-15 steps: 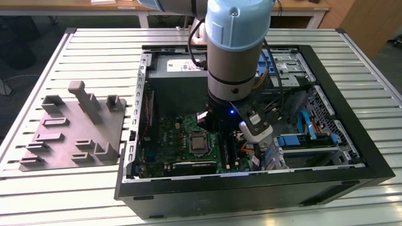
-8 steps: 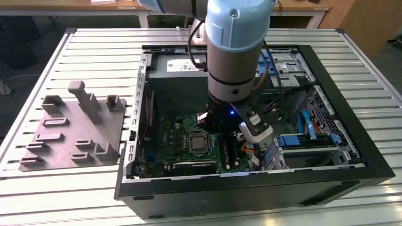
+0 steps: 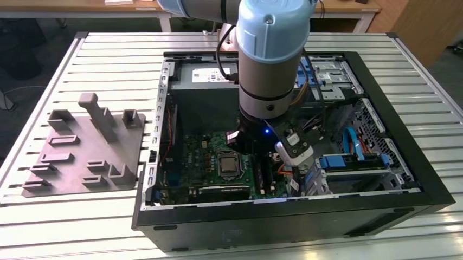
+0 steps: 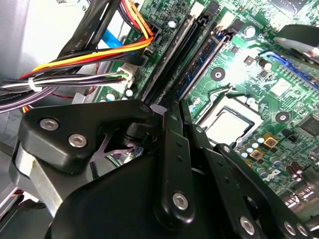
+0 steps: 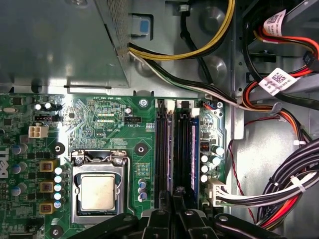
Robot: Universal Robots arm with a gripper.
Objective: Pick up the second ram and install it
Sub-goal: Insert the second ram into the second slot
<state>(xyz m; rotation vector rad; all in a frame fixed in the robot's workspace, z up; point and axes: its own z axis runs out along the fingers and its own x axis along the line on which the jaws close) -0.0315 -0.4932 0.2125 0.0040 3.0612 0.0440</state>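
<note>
Above the motherboard (image 5: 109,129) memory slots, the gripper (image 5: 178,199) is positioned with its fingers drawn together on the second ram (image 5: 181,149), which is seated upright in a slot beside the other memory stick (image 5: 194,149), near the processor socket (image 5: 97,191).

The setting is a robotics lab or assembly test cell. An open computer case (image 3: 289,179) lies on a slotted aluminium table (image 3: 116,49) beside a grey fixture tray (image 3: 83,151). Wooden desks (image 3: 87,6) stand behind.
</note>
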